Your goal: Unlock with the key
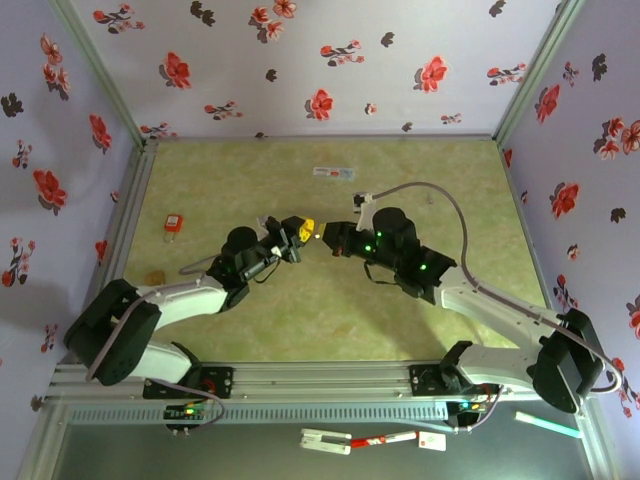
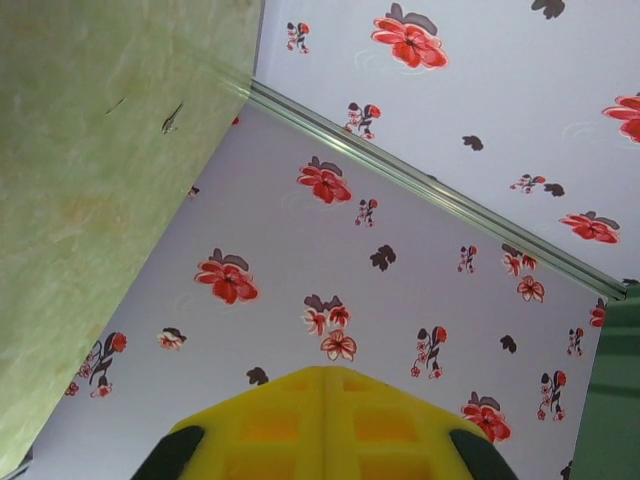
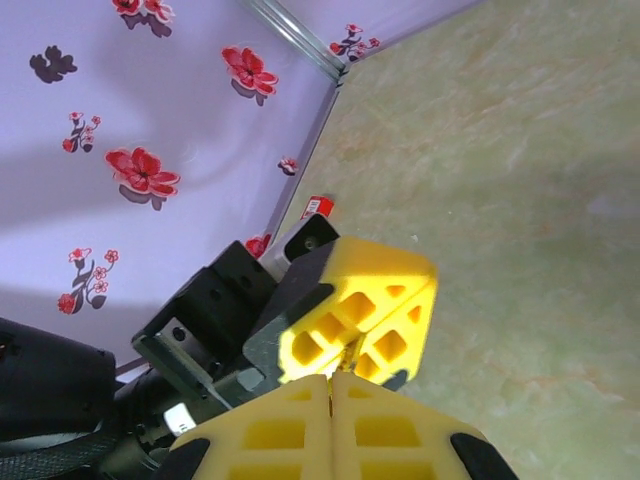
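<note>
Steadiness counts here: left gripper (image 1: 307, 230), fingers pressed together, meets right gripper (image 1: 327, 237), closed likewise, tip to tip over mid-table. Both should stay aligned while anything passes or turns. Whether the key sits pinched between them cannot be told. Overhead places a red item (image 1: 174, 224) near the left wall; the right wrist view gives the left fingers (image 3: 385, 290) head-on.
</note>
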Robot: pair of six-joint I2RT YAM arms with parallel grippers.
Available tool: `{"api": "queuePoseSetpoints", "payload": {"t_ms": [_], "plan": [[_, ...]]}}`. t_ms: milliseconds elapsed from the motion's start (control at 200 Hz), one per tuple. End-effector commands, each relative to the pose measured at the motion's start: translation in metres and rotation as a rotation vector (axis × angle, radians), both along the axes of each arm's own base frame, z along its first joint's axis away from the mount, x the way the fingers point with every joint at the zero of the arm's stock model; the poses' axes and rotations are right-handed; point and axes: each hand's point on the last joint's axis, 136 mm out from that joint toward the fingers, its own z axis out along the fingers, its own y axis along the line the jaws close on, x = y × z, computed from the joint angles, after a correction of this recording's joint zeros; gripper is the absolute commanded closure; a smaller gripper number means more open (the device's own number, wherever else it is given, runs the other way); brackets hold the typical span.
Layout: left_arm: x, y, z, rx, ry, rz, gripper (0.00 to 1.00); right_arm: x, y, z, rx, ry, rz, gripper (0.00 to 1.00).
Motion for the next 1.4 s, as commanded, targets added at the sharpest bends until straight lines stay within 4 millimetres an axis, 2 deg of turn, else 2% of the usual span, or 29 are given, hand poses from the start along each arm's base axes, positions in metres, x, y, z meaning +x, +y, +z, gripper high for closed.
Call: {"api": "queuePoseSetpoints", "payload": {"t_ms": [0,350,445,510,550,650,730,820,920,1005,1075,1165,1235,1295,1395], "plan": [[-0.009,0.0,0.024,-0.007,-0.097,-0.035,1.0,0.005,-0.009,-0.002,-0.039,0.006,-0.018,1.0],[-0.016,-0.005,0.055,0.165,-0.247,-0.088,1.0,0.007,0.001,0.01,0.051,0.016,0.009,1.0],[-0.016,-0.003,0.058,0.218,-0.278,-0.095,1.0,0.005,0.001,0.011,0.075,0.021,0.014,0.81],[-0.016,0.0,0.057,0.261,-0.296,-0.094,1.0,0.003,0.0,0.011,0.086,0.03,0.013,0.55],[-0.015,0.002,0.055,0.296,-0.305,-0.097,1.0,0.002,-0.002,0.01,0.095,0.036,0.004,0.46],[-0.015,0.007,0.051,0.345,-0.315,-0.095,1.0,0.0,-0.009,0.012,0.125,0.042,-0.02,0.39],[-0.01,0.011,0.045,0.34,-0.309,-0.08,1.0,0.0,-0.013,0.006,0.11,0.059,-0.039,0.39],[-0.004,0.022,0.026,0.386,-0.28,-0.061,1.0,0.006,-0.022,-0.011,0.046,0.104,-0.083,0.39],[-0.003,0.045,-0.005,0.489,-0.221,-0.037,1.0,0.009,-0.041,-0.039,-0.087,0.184,-0.16,0.37],[-0.011,0.066,-0.024,0.593,-0.199,-0.035,0.79,0.0,-0.059,-0.07,-0.262,0.266,-0.18,0.36],[-0.02,0.086,-0.033,0.687,-0.194,-0.039,0.53,-0.019,-0.074,-0.095,-0.404,0.364,-0.166,0.37],[-0.033,0.107,-0.031,0.822,-0.243,-0.045,0.32,-0.058,-0.063,-0.114,-0.515,0.388,-0.026,0.33],[-0.041,0.116,-0.022,0.878,-0.318,-0.052,0.24,-0.083,-0.074,-0.146,-0.615,0.498,-0.05,0.33],[-0.047,0.125,-0.021,0.923,-0.336,-0.051,0.19,-0.102,-0.077,-0.176,-0.606,0.626,-0.09,0.38],[-0.055,0.132,-0.021,0.968,-0.346,-0.069,0.18,-0.12,-0.061,-0.195,-0.5,0.7,-0.136,0.4]]}}
